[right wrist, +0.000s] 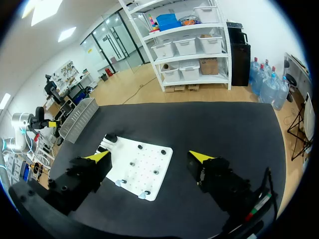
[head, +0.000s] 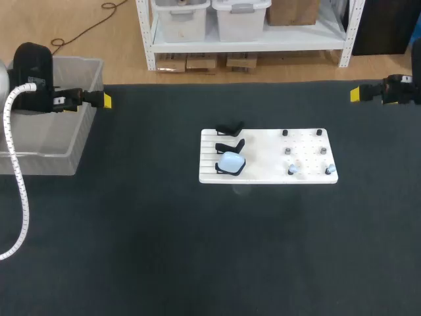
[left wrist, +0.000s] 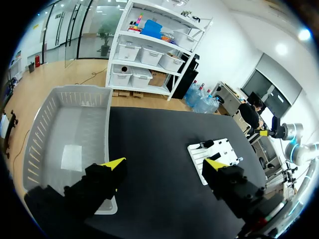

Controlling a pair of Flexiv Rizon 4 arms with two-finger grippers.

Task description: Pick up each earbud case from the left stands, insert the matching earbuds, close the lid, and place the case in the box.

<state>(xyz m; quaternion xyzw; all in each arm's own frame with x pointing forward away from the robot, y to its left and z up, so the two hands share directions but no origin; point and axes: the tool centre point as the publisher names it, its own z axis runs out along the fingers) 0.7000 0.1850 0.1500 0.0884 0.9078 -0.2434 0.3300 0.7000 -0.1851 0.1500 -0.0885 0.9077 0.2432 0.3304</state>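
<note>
A white board [head: 263,172] lies mid-table with three black stands along its left side. The nearest stand holds a light blue earbud case [head: 231,160]; the other two stands [head: 229,128] are bare. Two pale blue earbuds [head: 293,170] sit on pegs at the board's front right. My left gripper [head: 104,100] hangs open over the right rim of the clear box [head: 72,148], far left of the board [left wrist: 219,152]. My right gripper [head: 355,94] hangs open at the table's far right, with the board [right wrist: 144,169] and earbuds [right wrist: 118,182] ahead of its fingers. Neither gripper holds anything.
The clear plastic box [left wrist: 70,124] stands at the table's left edge, with only a flat pale patch showing on its floor. Small dark pegs [head: 320,132] dot the right half of the board. Black tabletop [head: 197,250] lies all around the board.
</note>
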